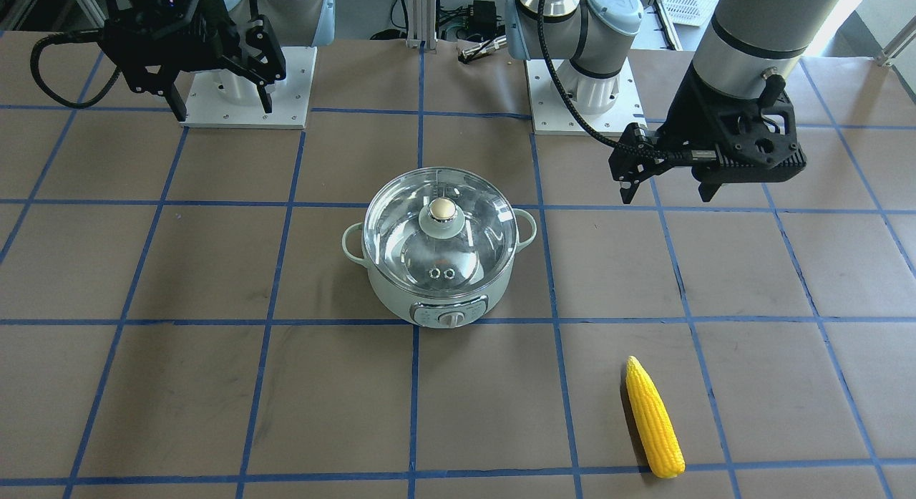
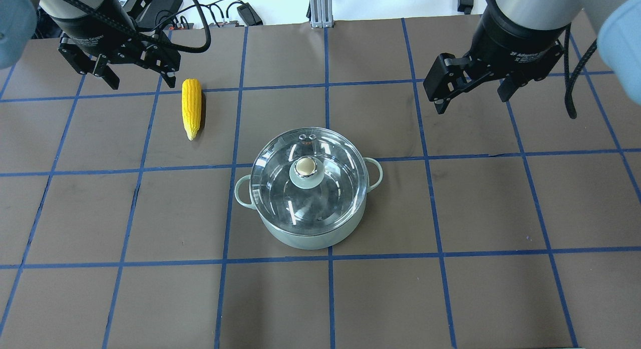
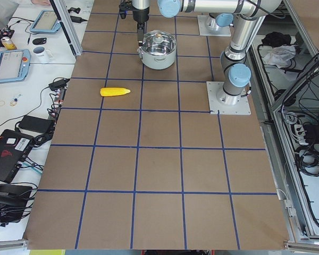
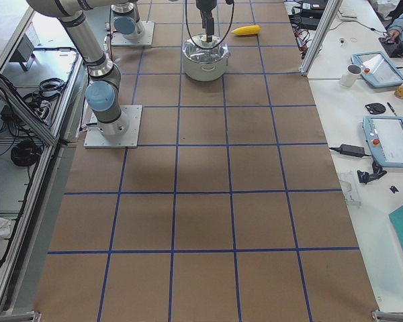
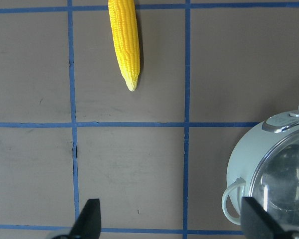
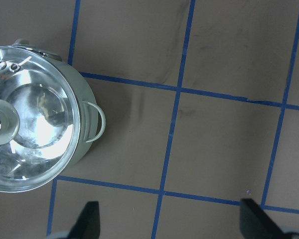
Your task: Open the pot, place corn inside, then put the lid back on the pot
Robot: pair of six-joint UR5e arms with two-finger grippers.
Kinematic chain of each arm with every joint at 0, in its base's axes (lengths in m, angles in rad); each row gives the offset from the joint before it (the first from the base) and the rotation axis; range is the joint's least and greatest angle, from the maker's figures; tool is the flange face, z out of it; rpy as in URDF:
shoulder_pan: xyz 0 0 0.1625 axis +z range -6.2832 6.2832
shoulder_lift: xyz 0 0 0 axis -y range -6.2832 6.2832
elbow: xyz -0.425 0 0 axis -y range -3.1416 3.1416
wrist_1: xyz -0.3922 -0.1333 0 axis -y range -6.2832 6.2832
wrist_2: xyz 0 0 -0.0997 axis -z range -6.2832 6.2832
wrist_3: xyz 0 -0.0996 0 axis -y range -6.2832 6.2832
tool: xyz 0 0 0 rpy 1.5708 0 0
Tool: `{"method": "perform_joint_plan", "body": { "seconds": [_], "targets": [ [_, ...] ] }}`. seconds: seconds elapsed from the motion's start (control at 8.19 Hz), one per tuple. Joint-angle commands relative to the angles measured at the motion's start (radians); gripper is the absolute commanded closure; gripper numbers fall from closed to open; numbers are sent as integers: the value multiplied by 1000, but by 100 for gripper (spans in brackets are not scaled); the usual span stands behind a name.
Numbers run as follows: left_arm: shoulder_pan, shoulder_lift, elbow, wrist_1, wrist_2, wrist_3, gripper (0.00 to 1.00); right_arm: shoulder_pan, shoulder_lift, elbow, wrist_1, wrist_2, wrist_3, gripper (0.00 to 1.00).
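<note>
The mint-green pot (image 2: 310, 236) stands mid-table with the clear glass lid (image 2: 280, 189) shut on it, cream knob (image 2: 305, 166) on top; the control panel faces away from the robot (image 1: 449, 316). The yellow corn (image 2: 192, 107) lies flat on the table, to the pot's far left in the overhead view; it also shows in the front view (image 1: 654, 418). My left gripper (image 2: 142, 82) hangs open and empty above the table, just left of the corn's thick end. My right gripper (image 2: 470, 102) hangs open and empty, beyond and right of the pot. The left wrist view shows the corn (image 5: 125, 42) and the pot's edge (image 5: 249, 164); the right wrist view shows the lid (image 6: 35, 124).
The brown table cover carries a blue tape grid. The arms' white base plates (image 1: 247, 91) (image 1: 580, 105) sit at the robot's edge of the table. Side benches with tablets (image 4: 389, 137) and cables (image 3: 21, 133) flank the far edge.
</note>
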Motion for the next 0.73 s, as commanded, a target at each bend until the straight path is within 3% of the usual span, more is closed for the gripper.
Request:
{"method": "perform_joint_plan", "body": {
  "seconds": [0.0, 0.37, 0.61],
  "targets": [
    [-2, 7, 0, 0, -1, 18, 0, 0, 0, 0, 10, -2, -3, 0],
    [14, -25, -3, 47, -46, 166, 0, 5, 27, -4, -22, 4, 12, 0],
    [17, -101, -5, 229, -47, 169, 0, 91, 110, -15, -128, 1, 177, 0]
  ]
}}
